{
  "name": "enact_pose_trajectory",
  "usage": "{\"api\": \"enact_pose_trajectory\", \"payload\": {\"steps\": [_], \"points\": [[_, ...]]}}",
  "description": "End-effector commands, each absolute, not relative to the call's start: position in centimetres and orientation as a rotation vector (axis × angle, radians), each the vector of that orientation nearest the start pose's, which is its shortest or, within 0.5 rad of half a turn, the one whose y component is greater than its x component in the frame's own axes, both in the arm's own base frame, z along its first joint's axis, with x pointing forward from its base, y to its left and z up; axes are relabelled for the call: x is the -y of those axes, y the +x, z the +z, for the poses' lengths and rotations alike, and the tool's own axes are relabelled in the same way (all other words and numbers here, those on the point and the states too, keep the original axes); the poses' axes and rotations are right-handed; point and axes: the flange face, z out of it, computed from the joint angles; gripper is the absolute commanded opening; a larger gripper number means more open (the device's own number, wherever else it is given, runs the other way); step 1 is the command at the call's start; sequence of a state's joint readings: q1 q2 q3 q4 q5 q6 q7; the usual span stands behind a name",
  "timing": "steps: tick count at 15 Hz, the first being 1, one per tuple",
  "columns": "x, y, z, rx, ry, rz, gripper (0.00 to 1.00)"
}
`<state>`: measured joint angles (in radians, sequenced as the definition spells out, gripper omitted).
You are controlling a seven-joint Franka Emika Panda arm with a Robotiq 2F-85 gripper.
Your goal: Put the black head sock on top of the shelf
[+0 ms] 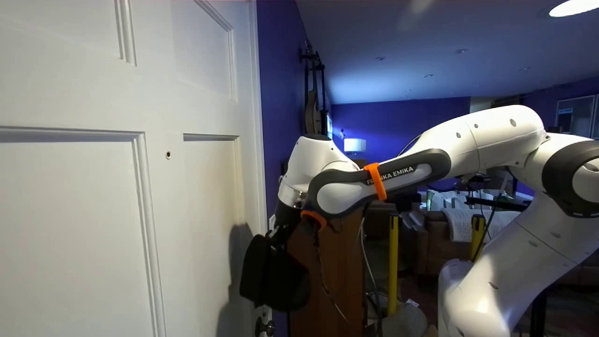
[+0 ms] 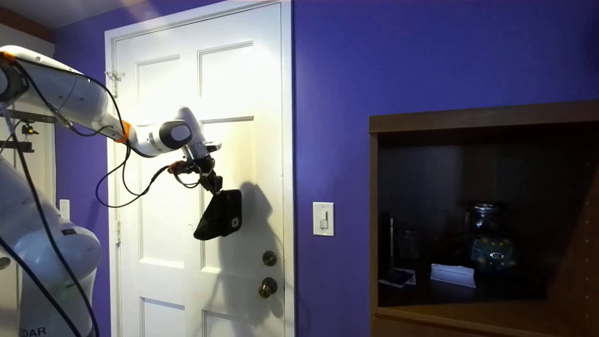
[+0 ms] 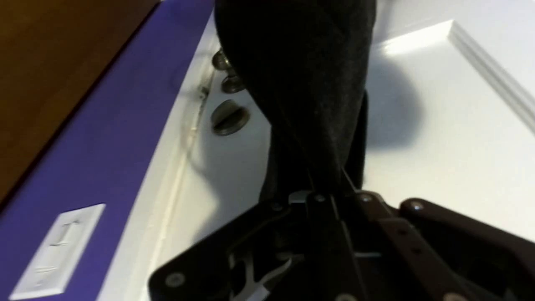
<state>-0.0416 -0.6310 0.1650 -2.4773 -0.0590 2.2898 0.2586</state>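
The gripper (image 3: 337,195) pinches the sock (image 2: 221,217) tight by its upper edge; it hangs just below, clear of door (image 2: 239,161) and shelf (image 2: 482,117).

White door (image 2: 192,252), purple wall (image 2: 374,84), light switch (image 2: 323,219)

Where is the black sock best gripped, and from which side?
The sock is probably best gripped by its narrow upper end, where the gripper holds it, coming from above. In the wrist view it tapers to that pinch, and in both exterior views it hangs wider below, so a grip from underneath would likely meet its bulk.
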Motion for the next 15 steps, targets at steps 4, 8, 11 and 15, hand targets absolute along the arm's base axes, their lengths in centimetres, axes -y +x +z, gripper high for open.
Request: {"api": "enact_pose_trajectory", "payload": {"steps": [4,8,11,15], "points": [[7.9,36.3,64.6,-0.705,-3.032,-0.998,0.02],[11.6,35.5,65.9,-0.808,-2.964,-1.046,0.07],[14.2,34.5,67.3,-0.903,-2.918,-1.070,0.07],[14.1,34.7,67.5,-0.927,-2.907,-1.063,0.02]]}}
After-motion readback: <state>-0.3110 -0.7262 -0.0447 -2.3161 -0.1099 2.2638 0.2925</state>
